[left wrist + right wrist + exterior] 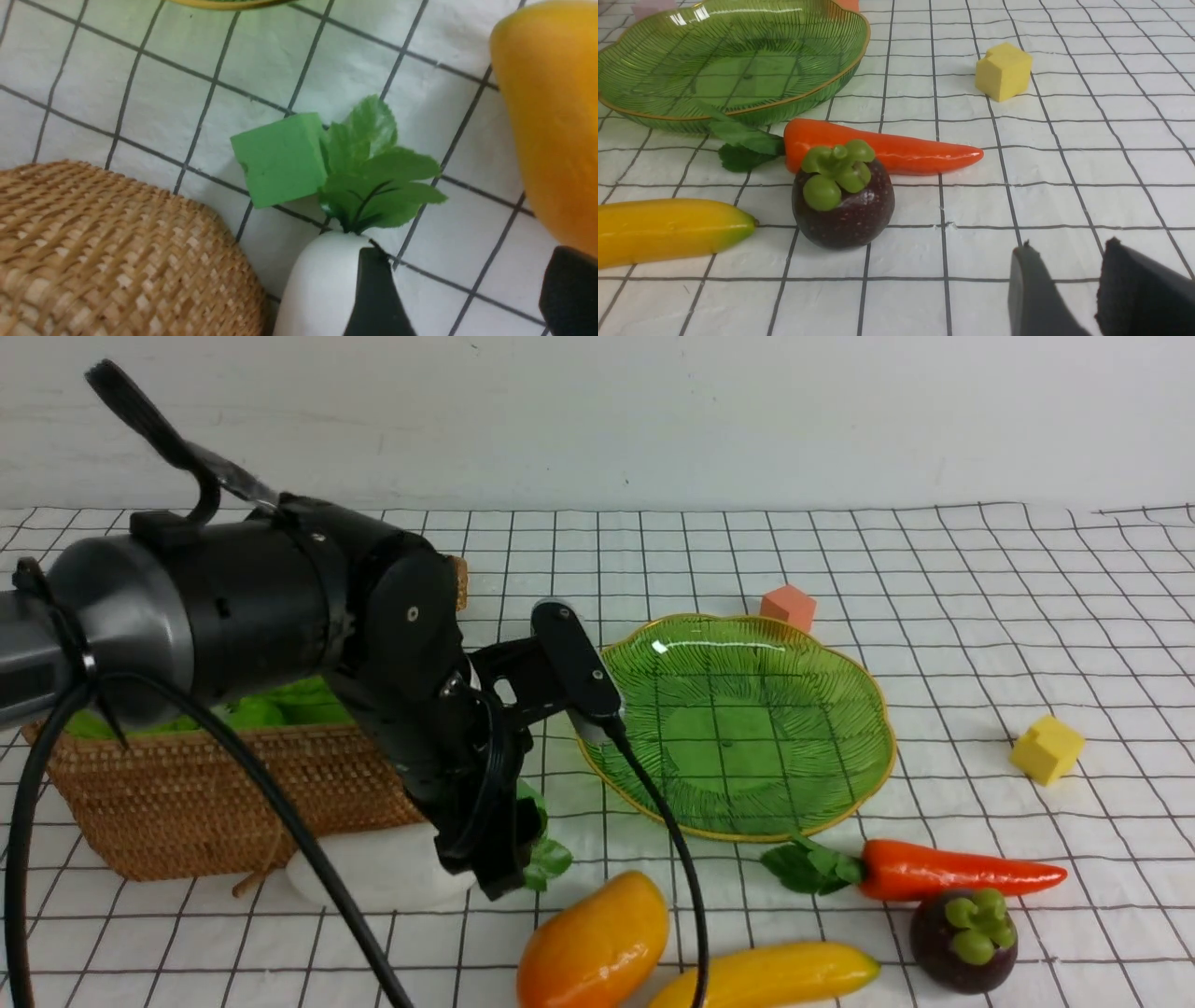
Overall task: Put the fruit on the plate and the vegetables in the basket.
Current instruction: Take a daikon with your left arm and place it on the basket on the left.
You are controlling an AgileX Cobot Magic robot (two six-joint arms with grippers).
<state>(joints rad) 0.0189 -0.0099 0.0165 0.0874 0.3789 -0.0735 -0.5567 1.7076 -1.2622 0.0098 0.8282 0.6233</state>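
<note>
The plate (738,60) sat on the checked counter (1087,163). The carrot (882,147) lay just beside it, its leaves reaching the gold rim. The mangosteen (845,210) stood upright, close against the carrot, and the banana (668,231) pointed its greenish tip at it without touching. A yellow cube (1003,71) sat well apart from them. The right gripper (1066,249) hung low, jaws apart with only cloth between them.
</note>
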